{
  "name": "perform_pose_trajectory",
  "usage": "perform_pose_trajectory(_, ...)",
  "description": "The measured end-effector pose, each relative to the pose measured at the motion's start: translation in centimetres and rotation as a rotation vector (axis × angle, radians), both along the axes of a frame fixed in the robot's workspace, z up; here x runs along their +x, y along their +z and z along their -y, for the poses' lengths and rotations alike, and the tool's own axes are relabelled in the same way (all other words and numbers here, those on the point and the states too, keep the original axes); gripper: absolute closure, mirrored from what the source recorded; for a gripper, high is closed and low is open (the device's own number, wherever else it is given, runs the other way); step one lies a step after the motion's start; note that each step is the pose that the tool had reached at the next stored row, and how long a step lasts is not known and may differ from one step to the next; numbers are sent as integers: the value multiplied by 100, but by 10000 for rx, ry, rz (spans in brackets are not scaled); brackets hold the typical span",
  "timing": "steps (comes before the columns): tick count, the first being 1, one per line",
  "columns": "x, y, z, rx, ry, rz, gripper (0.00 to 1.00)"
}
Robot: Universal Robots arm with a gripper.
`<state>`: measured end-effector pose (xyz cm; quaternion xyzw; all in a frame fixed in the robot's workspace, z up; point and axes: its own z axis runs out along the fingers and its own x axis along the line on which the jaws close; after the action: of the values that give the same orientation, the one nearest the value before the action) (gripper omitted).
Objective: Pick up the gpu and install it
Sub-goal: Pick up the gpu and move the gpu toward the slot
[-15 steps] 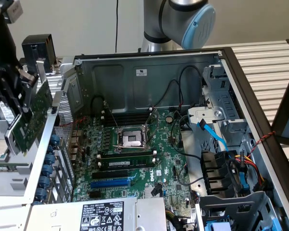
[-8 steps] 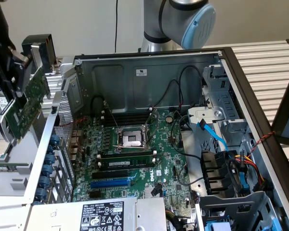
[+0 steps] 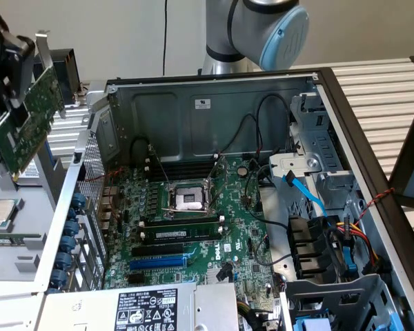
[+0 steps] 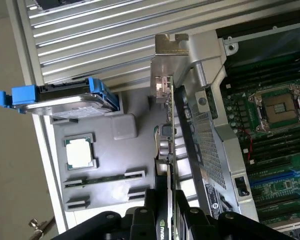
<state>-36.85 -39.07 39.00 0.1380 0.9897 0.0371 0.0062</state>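
The gpu [image 3: 29, 124], a green circuit board with a silver end bracket, hangs tilted in the air at the exterior view's left, above the grey parts tray [image 3: 21, 241] and outside the open computer case [image 3: 214, 103]. My gripper [image 3: 14, 83] is shut on its upper part. In the wrist view the gpu [image 4: 169, 145] is seen edge-on, running from my gripper [image 4: 166, 222] to its silver bracket [image 4: 166, 55]. The motherboard [image 3: 193, 227] lies in the case with a blue expansion slot [image 3: 159, 263] toward its near side.
The tray holds a CPU [image 4: 80, 152], a hard drive in a blue caddy [image 4: 65, 100] and a memory stick [image 4: 105, 178]. The perforated case wall [image 3: 90, 165] stands between the gpu and the motherboard. Cables [image 3: 317, 207] and drive bays fill the case's right side.
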Motion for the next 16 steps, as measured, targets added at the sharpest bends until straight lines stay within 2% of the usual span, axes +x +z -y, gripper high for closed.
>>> perform_pose_trajectory(6, 202, 272, 30, 1, 1, -7, 73)
perform_pose_trajectory(10, 376, 454, 52, 3, 0, -19, 73)
perform_pose_trajectory(11, 465, 537, 62, 2, 1, -34, 73)
perform_pose_trajectory(16, 695, 679, 83, 2, 1, -83, 73)
